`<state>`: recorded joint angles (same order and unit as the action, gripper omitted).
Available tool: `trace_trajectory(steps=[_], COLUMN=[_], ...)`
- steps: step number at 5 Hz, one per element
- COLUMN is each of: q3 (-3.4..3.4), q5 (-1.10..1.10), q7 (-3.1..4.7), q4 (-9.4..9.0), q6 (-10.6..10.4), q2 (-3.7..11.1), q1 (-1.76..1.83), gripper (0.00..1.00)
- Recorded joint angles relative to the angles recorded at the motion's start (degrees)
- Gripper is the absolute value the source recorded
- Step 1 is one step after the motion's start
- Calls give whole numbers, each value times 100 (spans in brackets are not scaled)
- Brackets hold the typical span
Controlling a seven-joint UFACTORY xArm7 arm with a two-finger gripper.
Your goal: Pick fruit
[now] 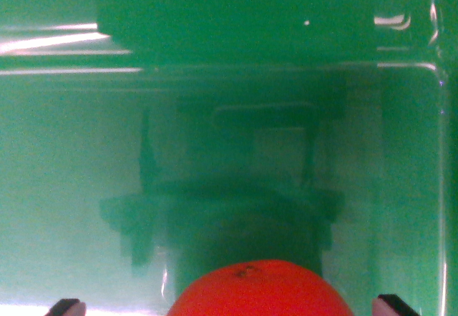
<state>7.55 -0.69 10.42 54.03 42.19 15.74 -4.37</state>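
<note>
Wrist view shows the orange fruit [261, 289] low at the near edge of the picture, lying between the two dark fingertips [66, 307] of the gripper [232, 307], slightly right of centre. The jaws stand wide, one tip well to each side of the fruit, neither touching it. It rests on a glossy green tray [71, 187] whose raised rim runs across the far side. Being round, it offers no long axis to favour; closing looks feasible after a slight advance.
</note>
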Motion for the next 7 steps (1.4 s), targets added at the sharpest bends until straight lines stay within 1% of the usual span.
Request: trace_trajectory(steps=[1, 2, 3, 4, 5, 7], q3=[18, 18, 32, 32, 41, 46], q5=[7, 7, 12, 12, 16, 18], q7=[24, 24, 44, 44, 57, 63], q4=[-118, -118, -215, -215, -280, -311], q6=[-131, -131, -239, -239, -310, -344], q2=[31, 31, 57, 57, 73, 82], q1=[-11, -11, -20, -20, -25, -28], gripper=[0, 0, 0, 0, 0, 0])
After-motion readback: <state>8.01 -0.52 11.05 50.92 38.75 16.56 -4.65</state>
